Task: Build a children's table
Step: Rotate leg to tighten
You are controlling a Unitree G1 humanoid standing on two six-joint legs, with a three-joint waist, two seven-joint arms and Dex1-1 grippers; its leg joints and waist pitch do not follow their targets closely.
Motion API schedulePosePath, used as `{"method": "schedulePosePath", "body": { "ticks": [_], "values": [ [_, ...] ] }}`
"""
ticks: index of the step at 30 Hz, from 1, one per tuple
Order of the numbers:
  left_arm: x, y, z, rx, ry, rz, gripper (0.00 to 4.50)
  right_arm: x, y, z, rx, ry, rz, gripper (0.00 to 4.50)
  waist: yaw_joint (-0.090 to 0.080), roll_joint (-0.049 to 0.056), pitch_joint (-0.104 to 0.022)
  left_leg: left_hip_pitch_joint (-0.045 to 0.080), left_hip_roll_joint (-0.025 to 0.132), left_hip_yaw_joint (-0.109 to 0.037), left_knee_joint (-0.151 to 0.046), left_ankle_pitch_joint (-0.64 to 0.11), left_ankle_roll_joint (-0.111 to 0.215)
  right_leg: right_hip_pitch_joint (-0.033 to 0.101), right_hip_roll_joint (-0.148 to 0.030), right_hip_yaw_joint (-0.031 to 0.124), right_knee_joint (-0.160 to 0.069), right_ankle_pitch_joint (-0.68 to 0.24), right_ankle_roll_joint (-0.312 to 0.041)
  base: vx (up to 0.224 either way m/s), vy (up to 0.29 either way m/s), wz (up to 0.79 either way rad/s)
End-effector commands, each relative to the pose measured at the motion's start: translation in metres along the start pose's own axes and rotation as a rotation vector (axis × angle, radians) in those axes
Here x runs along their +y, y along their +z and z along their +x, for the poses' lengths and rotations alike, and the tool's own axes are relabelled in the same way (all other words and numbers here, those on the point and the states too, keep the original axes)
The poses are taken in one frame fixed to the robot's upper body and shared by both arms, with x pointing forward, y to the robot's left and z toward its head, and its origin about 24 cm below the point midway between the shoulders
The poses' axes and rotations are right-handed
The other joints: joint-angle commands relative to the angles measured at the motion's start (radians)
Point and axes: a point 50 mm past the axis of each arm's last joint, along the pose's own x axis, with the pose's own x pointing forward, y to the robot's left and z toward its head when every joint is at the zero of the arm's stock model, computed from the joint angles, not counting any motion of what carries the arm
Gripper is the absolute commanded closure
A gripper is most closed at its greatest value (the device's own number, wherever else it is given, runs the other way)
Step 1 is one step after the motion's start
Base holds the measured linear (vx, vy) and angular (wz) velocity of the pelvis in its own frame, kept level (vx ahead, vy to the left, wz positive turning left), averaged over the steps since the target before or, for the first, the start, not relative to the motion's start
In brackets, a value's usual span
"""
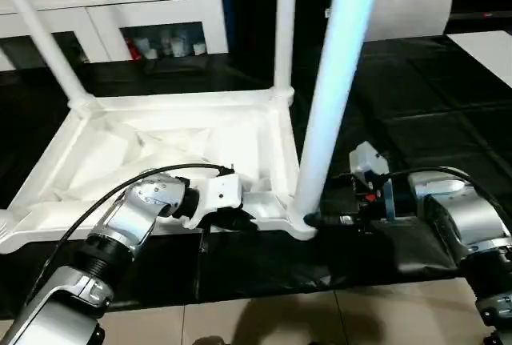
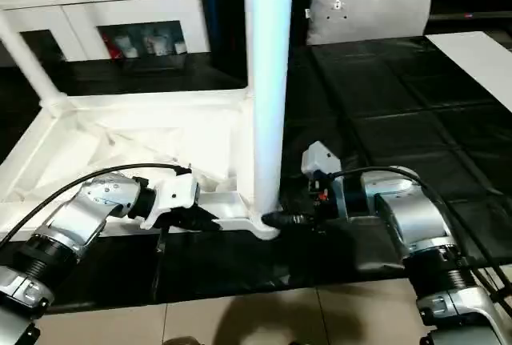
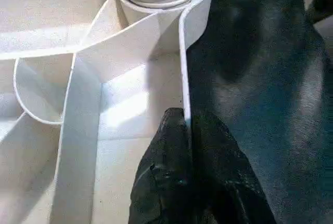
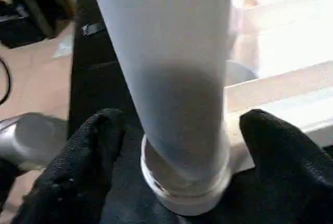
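The white tabletop (image 1: 264, 141) lies upside down on a black mat, ribbed underside up. Three white legs stand in its corner sockets: a tilted one at the far left (image 1: 40, 33), an upright one at the far right (image 1: 284, 25), and a near-right leg (image 1: 332, 97) close to the camera. My left gripper (image 1: 244, 218) is shut on the tabletop's thin near rim (image 3: 183, 68), one finger on each side of the wall. My right gripper (image 2: 276, 221) is open, its fingers (image 4: 88, 151) standing on either side of the near-right leg's base (image 4: 177, 104) just above the socket (image 4: 182, 198), with small gaps.
A grey cushion (image 2: 368, 5) leans at the back right of the black mat (image 1: 424, 121). White cabinets (image 1: 120, 9) with clutter run along the back left. A white panel (image 1: 488, 49) lies at the far right. Tan floor tiles (image 1: 320, 317) border the mat's near edge.
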Motion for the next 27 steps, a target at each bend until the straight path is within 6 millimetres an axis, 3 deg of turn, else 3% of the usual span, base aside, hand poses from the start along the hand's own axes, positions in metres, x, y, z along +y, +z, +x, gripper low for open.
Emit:
{"method": "schedulePosePath", "body": {
  "ticks": [1, 6, 21, 25, 27],
  "values": [
    [-0.003, 0.003, 0.001, 0.012, -0.045, 0.043, 4.5, 0.0, 0.002, 0.003, 0.01, 0.027, -0.01, 0.87, -0.001, -0.016, -0.071, -0.002, 0.072, -0.023, -0.064, 0.001, 0.121, 0.064, -0.097, 0.073, -0.06, -0.322, -0.05, 0.0, 0.0, 0.0],
    [-0.003, 0.003, 0.001, 0.017, -0.051, 0.047, 4.5, 0.002, 0.0, 0.005, 0.016, 0.065, -0.017, 1.28, 0.007, -0.015, -0.071, -0.002, 0.071, -0.023, -0.065, -0.003, 0.115, 0.064, -0.096, 0.072, -0.062, -0.333, -0.042, 0.0, 0.0, 0.0],
    [-0.004, 0.002, 0.002, 0.004, -0.056, 0.021, 4.5, 0.004, -0.001, 0.01, -0.002, 0.111, 0.013, 2.44, 0.007, -0.018, -0.071, -0.002, 0.07, -0.022, -0.064, -0.001, 0.114, 0.065, -0.095, 0.072, -0.06, -0.336, -0.041, 0.0, 0.0, 0.0],
    [0.009, 0.009, 0.011, -0.017, 0.073, -0.064, 4.5, 0.001, 0.0, 0.031, -0.011, -0.067, 0.093, 2.53, 0.001, -0.014, -0.067, -0.001, 0.07, -0.024, -0.067, 0.0, 0.097, 0.064, -0.093, 0.069, -0.067, -0.354, -0.035, 0.0, 0.0, 0.0],
    [0.017, 0.013, 0.016, -0.022, 0.147, -0.108, 4.5, -0.006, 0.001, 0.043, -0.015, -0.202, 0.147, 2.53, -0.008, -0.014, -0.061, 0.004, 0.054, -0.018, -0.069, -0.051, 0.065, 0.065, -0.091, 0.062, -0.088, -0.457, 0.004, 0.0, 0.0, 0.0]
  ]
}}
